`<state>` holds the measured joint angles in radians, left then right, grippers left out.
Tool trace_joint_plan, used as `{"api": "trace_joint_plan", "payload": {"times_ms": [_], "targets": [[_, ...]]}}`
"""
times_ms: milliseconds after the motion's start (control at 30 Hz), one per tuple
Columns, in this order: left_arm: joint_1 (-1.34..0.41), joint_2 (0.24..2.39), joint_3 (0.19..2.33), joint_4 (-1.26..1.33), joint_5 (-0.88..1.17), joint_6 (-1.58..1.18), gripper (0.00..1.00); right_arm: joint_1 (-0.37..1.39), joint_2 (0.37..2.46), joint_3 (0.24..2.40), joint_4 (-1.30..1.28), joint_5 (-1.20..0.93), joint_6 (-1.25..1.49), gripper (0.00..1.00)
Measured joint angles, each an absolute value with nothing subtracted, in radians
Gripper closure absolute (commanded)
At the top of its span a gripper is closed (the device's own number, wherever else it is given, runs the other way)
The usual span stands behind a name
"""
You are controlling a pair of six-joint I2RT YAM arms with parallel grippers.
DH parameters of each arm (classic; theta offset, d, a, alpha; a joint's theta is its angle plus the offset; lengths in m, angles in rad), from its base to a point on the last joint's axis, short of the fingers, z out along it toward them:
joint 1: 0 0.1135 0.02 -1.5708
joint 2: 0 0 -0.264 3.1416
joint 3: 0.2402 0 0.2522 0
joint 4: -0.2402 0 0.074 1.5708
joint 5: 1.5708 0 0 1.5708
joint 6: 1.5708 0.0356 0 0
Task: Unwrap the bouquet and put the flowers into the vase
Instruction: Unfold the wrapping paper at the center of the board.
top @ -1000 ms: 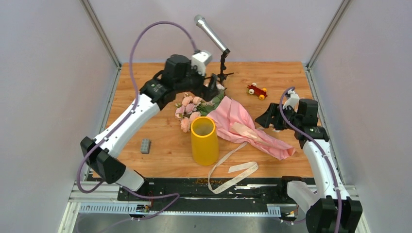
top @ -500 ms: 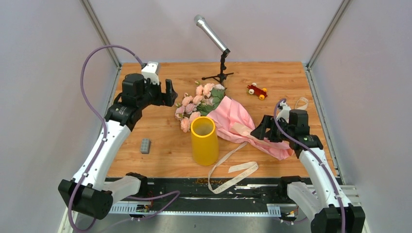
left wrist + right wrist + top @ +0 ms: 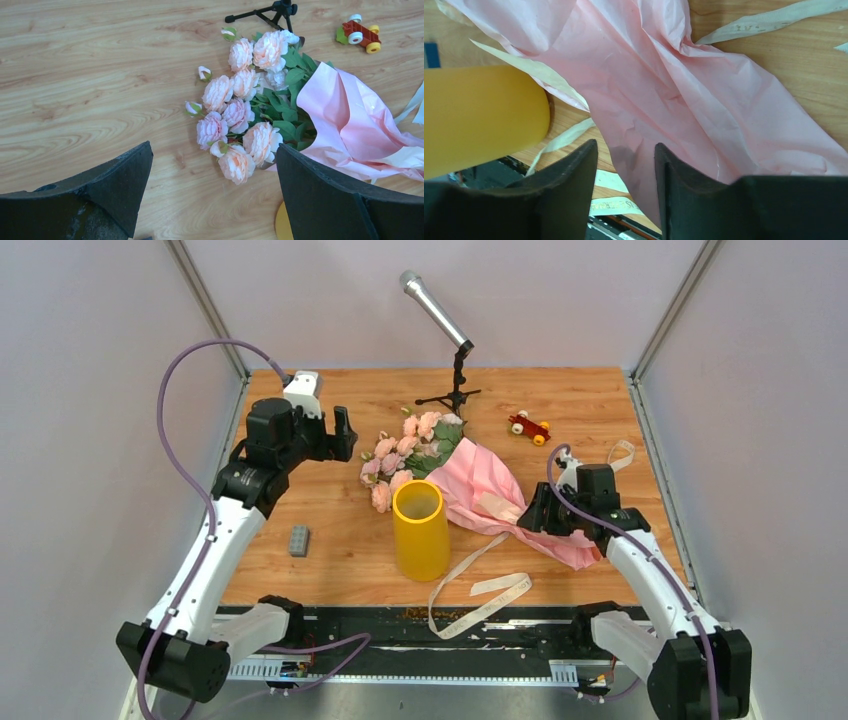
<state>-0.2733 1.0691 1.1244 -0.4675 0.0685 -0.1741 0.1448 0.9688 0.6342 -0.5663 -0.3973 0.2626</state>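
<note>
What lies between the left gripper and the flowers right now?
Only bare wooden table: in the top view, the open left gripper stands apart from the flowers.

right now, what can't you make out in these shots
Stems of the flowers: hidden under the pink paper, top and left wrist views.
Vase: right wrist view, cut off by the left edge; mouth unseen there.
Whether the right pincer touches the paper: right wrist view, its own fingers hide the contact.
Print on the ribbon: right wrist view, too small.
</note>
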Motion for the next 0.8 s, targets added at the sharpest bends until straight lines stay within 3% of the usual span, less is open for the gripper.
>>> {"api": "trace_joint_plan", "payload": {"times_ms": [133, 167, 800], "targets": [[-0.272, 1.06, 1.124, -0.458, 0.066, -0.174, 0.0, 0.167, 0.994, 0.635, -0.573, -0.386, 0.268, 0.98], [-0.271, 1.061, 1.124, -0.458, 0.068, -0.174, 0.0, 0.17, 0.995, 0.635, -0.579, -0.385, 0.268, 1.0], [-0.266, 1.101, 1.12, -0.443, 0.118, -0.178, 0.0, 0.17, 1.039, 0.888, -0.599, -0.087, 0.279, 1.0]]}}
